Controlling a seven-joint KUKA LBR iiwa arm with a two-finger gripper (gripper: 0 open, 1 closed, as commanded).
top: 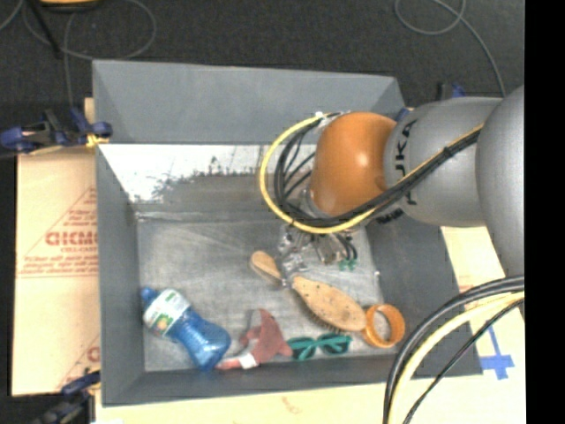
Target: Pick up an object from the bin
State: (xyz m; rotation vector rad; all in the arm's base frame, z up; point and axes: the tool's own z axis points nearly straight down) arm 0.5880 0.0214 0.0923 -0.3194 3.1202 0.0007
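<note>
Directly beside the gripper [295, 256], on its view-left side, lies a clear crinkled plastic thing [263, 265], the nearest thing to it; you cannot tell whether the gripper is open or closed. Just below the gripper, toward the near wall, a long tan hairbrush runs diagonally away toward an orange ring [385, 325].

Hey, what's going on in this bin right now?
A robot arm reaches into the grey bin, its jaws low near the middle, just by a clear plastic thing and a tan hairbrush. Nothing looks lifted yet. A blue bottle, red scrap and green sunglasses lie along the front.
</note>
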